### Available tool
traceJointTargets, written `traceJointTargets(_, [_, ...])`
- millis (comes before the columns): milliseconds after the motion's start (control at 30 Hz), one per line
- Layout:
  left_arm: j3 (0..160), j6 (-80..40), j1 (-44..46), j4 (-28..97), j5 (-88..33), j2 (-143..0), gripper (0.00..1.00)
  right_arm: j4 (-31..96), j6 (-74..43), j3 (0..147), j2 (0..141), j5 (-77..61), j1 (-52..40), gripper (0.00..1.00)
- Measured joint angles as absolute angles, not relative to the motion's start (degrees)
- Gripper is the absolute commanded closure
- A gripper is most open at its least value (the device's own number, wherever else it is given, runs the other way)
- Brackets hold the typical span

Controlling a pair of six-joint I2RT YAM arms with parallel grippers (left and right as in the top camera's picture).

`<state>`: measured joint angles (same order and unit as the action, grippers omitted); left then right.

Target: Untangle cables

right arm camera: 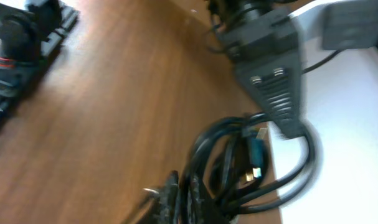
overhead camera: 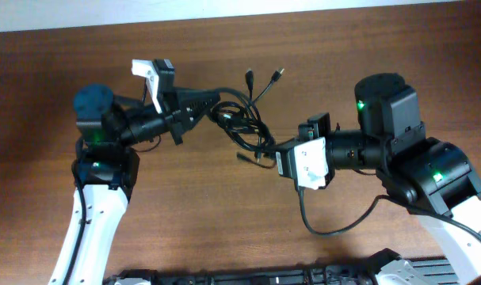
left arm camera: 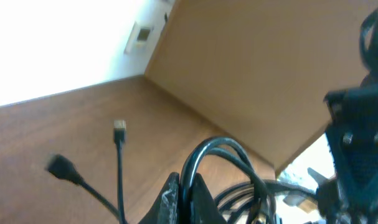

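Left claw (overhead camera: 214, 104) and right claw (overhead camera: 273, 150) pinch cables (overhead camera: 244, 119), well inside table (overhead camera: 224, 218) edges.

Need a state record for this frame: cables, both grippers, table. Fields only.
cables: black, looped in one tangle between the two arms
plug ends: two free, sticking out on the tangle's far side, apart from each other
left gripper: jaws shut on the cables, left side of the tangle
right gripper: jaws shut on the cables, lower right of the tangle
table: brown wood
status: not yet untangled
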<state>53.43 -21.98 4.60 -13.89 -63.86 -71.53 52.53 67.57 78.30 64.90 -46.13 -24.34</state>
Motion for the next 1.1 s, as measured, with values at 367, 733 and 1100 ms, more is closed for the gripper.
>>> traceJointTargets(367, [53.4,-32.6,3.9,-22.7,-57.5,-71.7,1.00,54.9,52.3,78.3,67.1,-36.8,-24.4,0.96])
traceJointTargets(733, [53.4,-19.9,3.9,-29.9,-82.2,-71.9,1.00,37.1,31.2,78.2,67.2,-33.9,-24.4,0.34])
traceJointTargets(1100, [53.4,-19.0,12.3,-35.6,-82.6,-71.9,1.00,36.4,26.7,78.2,68.0,-30.3,-24.8,0.37])
